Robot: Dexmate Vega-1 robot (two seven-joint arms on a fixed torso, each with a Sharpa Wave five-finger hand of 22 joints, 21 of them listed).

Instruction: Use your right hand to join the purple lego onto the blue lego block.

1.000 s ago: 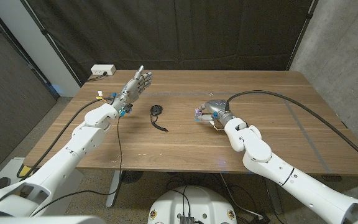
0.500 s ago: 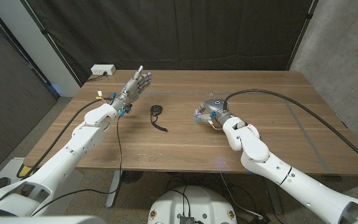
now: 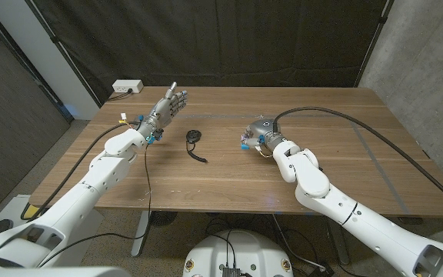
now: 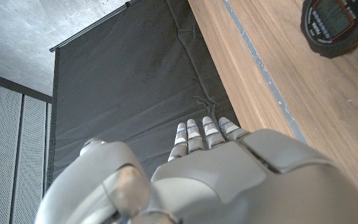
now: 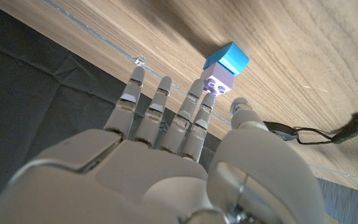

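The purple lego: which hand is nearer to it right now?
Right. The right hand is right at the purple lego, fingertips beside it; the left hand is raised far across the table, beyond the stopwatch.

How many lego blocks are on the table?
2: a purple lego joined against a blue lego block, together on the table just past the right robot hand's fingertips. That hand could hide others.

White jointed arms, black cables, each silver-grey robot hand (image 3: 169, 103) metallic.
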